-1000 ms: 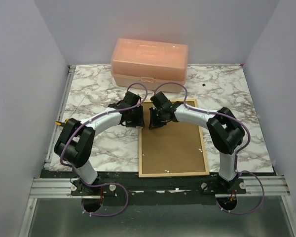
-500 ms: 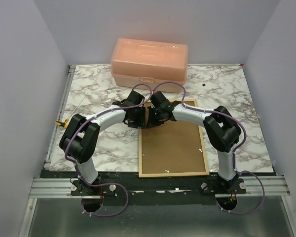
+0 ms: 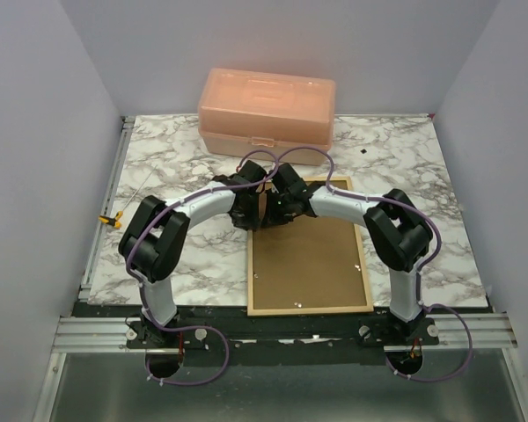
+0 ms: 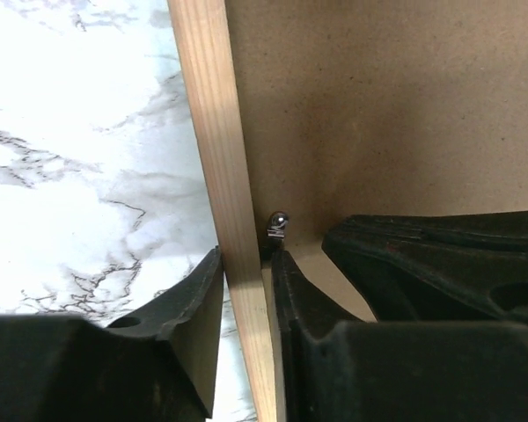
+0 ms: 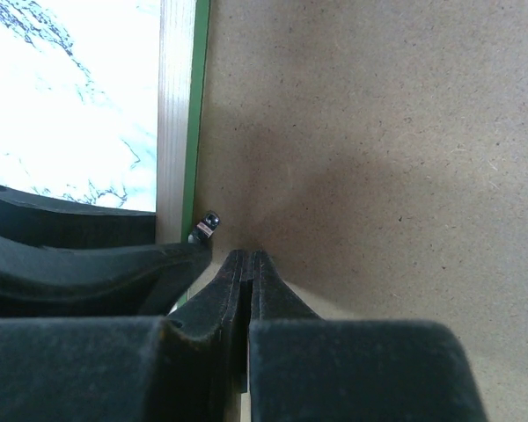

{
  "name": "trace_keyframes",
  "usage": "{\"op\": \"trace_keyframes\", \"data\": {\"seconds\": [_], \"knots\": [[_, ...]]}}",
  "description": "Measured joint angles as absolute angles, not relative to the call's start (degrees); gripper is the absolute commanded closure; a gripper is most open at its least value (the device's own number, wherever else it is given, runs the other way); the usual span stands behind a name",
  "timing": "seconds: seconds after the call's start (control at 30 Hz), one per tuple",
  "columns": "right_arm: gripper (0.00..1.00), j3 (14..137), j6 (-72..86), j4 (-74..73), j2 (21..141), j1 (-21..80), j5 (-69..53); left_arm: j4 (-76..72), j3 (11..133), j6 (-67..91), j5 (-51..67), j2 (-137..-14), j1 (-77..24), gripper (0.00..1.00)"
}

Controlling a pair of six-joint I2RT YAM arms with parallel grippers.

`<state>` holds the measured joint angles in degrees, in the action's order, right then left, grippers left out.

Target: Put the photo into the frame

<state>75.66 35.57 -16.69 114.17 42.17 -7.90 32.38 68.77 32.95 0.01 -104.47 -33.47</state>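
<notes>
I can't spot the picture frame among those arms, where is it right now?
In the top view the frame lies flat on the marble table, right of centre by the near edge, with the peach plastic box behind it.

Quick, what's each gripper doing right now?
Left gripper: closed on the wooden edge of the frame.
Right gripper: closed, holding nothing, over the backing board.

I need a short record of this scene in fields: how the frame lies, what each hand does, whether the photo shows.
frame: pale wooden picture frame lying back up on marble table, brown backing board inside
left hand: closed on the frame's left rail near its far corner
right hand: shut, tips on the board beside a small metal tab
photo: not visible
</notes>
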Motion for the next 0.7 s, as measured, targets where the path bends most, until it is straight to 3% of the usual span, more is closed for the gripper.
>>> {"op": "trace_keyframes", "data": {"seconds": [0.13,0.4,0.43,0.53,0.57,0.7], "knots": [[1.00,75.24,35.55,-16.25,114.06,41.93,-8.54,35.11,70.81,34.17,-0.95,-105.67,-33.47,1.00],[1.00,73.69,35.51,-14.41,113.27,41.91,-8.69,36.49,72.25,34.35,0.01,-106.76,-32.71,1.00],[1.00,73.54,35.51,-14.31,113.16,41.91,-8.69,36.23,72.05,34.24,0.56,-106.65,-32.42,0.98],[1.00,73.30,35.51,-14.39,112.88,42.00,-8.71,34.37,70.30,33.82,1.52,-105.47,-32.18,0.66],[1.00,73.25,35.48,-14.41,112.81,42.04,-8.71,33.80,69.82,33.69,1.52,-105.16,-32.18,0.60],[1.00,73.23,35.48,-14.44,112.81,42.04,-8.71,32.16,68.88,32.67,1.26,-104.57,-32.21,0.55]]}}
